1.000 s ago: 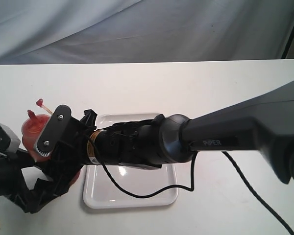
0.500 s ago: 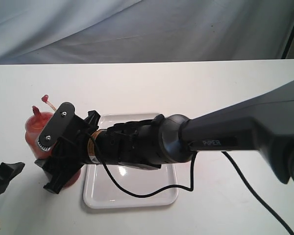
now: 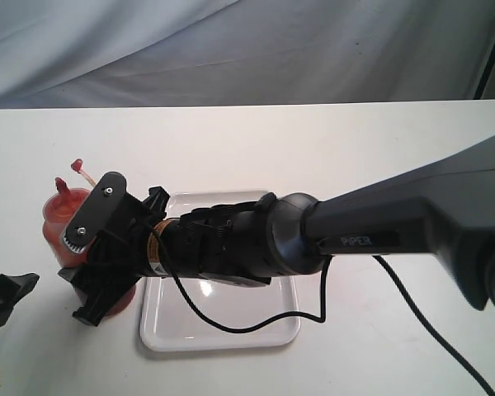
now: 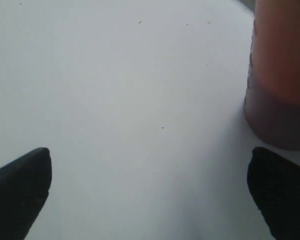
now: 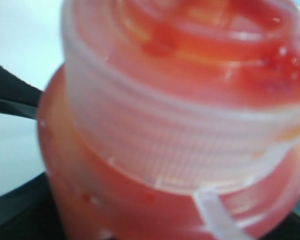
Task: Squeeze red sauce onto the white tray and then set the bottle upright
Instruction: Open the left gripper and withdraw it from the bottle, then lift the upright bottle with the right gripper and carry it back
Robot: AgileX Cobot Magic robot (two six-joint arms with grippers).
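The bottle [image 3: 56,221] stands upright on the table just left of the white tray [image 3: 231,330], its red nozzle [image 3: 60,186] and tethered cap [image 3: 77,163] pointing up. My right gripper [image 3: 95,257] reaches across the tray and is shut on the bottle's body, one finger on each side. In the right wrist view the bottle [image 5: 140,190] fills the frame, with red sauce [image 5: 160,45] smeared on its ribbed collar. My left gripper [image 4: 150,200] is open over bare table, and the bottle's base [image 4: 277,100] stands beside one finger. Any sauce on the tray is hidden by the arm.
The right arm [image 3: 379,231] and its black cable [image 3: 256,322] cover most of the tray. One finger of the left gripper [image 3: 8,295] shows at the table's lower left edge. A grey cloth backdrop [image 3: 231,49] hangs behind the white table [image 3: 313,140].
My left gripper has let go of the bottle and drawn back to the lower left. The bottle shifted slightly and stands straighter in the right gripper. Nothing has moved in the last half second.
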